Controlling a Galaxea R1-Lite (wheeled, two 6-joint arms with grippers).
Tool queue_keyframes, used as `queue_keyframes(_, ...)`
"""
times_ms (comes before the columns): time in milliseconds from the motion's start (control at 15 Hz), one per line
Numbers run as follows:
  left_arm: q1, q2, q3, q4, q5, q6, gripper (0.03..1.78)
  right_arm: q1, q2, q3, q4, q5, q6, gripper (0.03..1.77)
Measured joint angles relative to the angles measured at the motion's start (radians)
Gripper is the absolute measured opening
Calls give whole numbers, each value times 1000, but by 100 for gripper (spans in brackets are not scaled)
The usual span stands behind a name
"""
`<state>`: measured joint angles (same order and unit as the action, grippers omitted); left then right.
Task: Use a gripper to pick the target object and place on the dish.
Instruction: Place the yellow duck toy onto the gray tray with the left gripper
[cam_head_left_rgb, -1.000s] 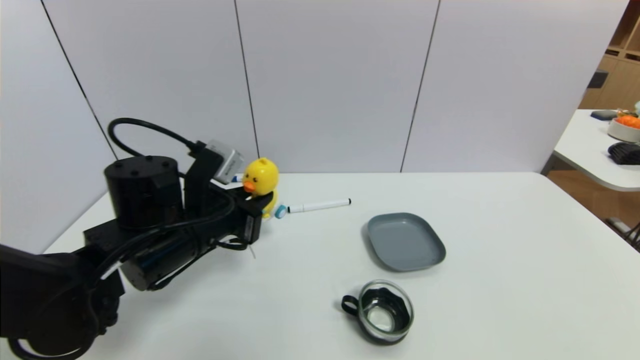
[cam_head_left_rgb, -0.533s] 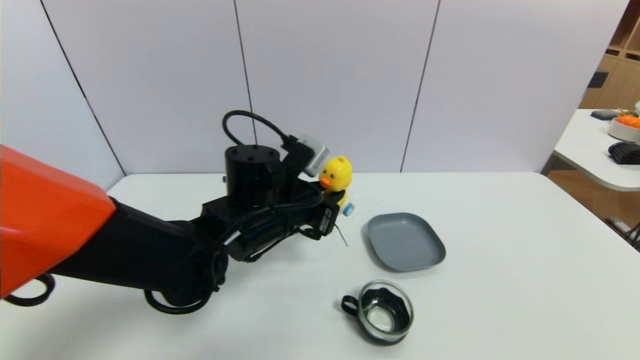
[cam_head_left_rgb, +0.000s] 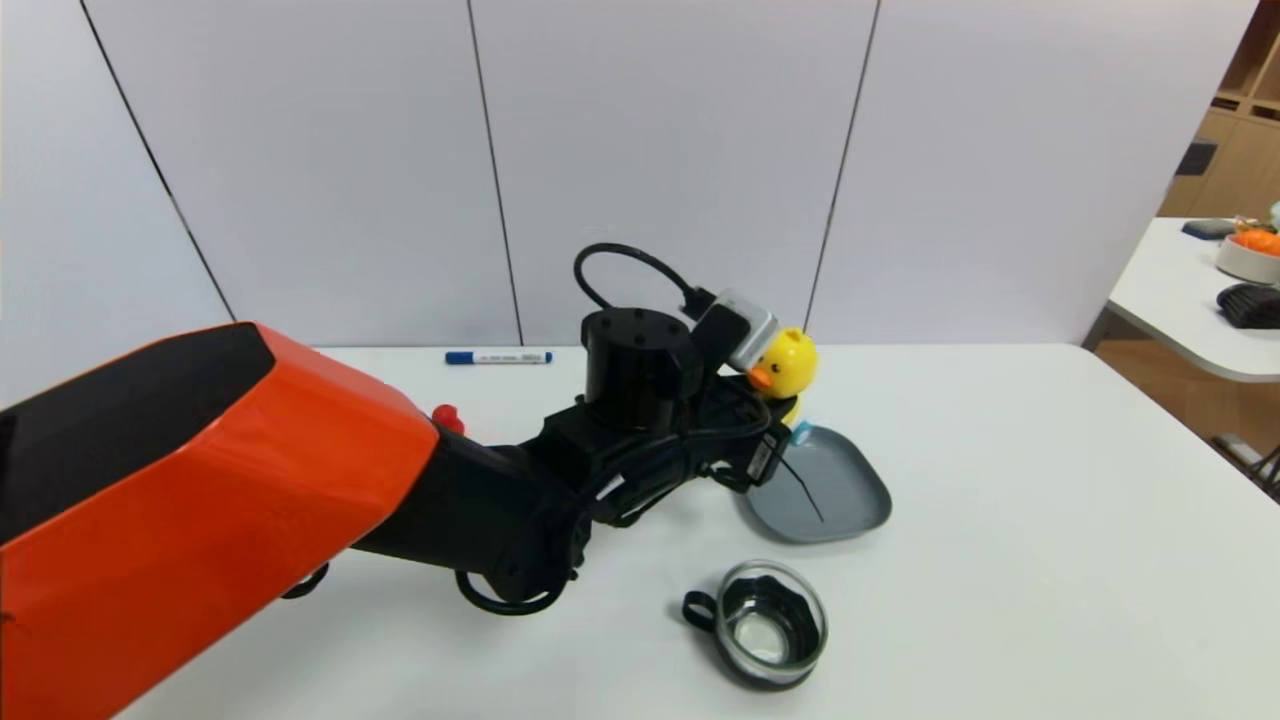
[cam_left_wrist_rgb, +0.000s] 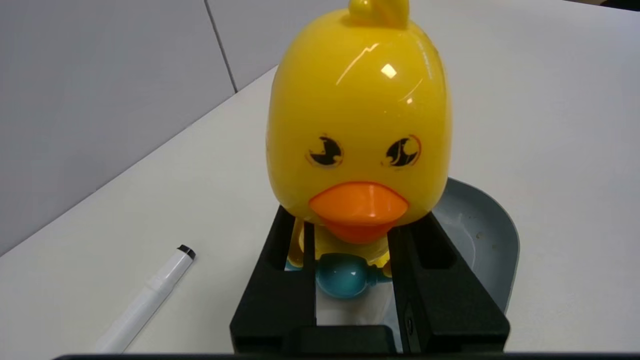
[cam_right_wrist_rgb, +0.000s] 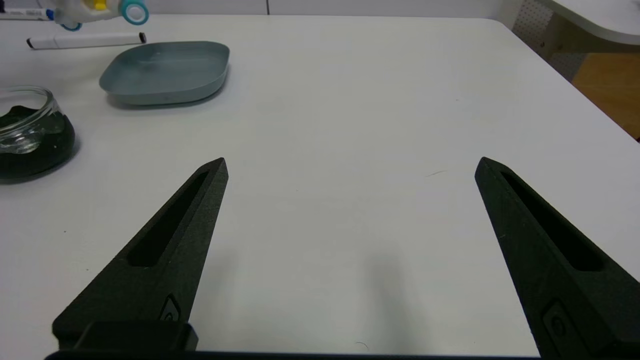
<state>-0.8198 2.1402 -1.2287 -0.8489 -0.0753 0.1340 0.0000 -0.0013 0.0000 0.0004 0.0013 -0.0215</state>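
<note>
The yellow duck toy (cam_head_left_rgb: 787, 364) with its orange beak hangs in the air, and my left gripper (cam_head_left_rgb: 775, 408) is shut on its body below the head. In the left wrist view the duck (cam_left_wrist_rgb: 357, 115) faces the camera, with the black fingers (cam_left_wrist_rgb: 277, 280) clamped on either side of it and the scooter's blue knob between them. It hangs over the far left edge of the grey dish (cam_head_left_rgb: 835, 495), whose rim (cam_left_wrist_rgb: 492, 240) shows just behind the toy. My right gripper (cam_right_wrist_rgb: 350, 162) is open and empty, low over the bare table.
A glass cup with a black handle (cam_head_left_rgb: 768, 622) stands in front of the dish. A white marker (cam_left_wrist_rgb: 145, 300) lies beside the dish. A blue-capped marker (cam_head_left_rgb: 498, 357) and a small red duck (cam_head_left_rgb: 447, 417) lie at the back left, behind the left arm.
My left arm has carried the duck to the right, from the table's back left to above the dish's edge. The blue-capped marker and the red duck have come into view.
</note>
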Motion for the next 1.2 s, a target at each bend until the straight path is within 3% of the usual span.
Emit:
queue_keyframes(533, -54, 116, -111, 7, 0, -8, 44, 0, 0, 0, 0, 0, 0, 171)
queue_keyframes(1200, -65, 150, -119, 7, 0, -10, 44, 0, 0, 0, 0, 0, 0, 171)
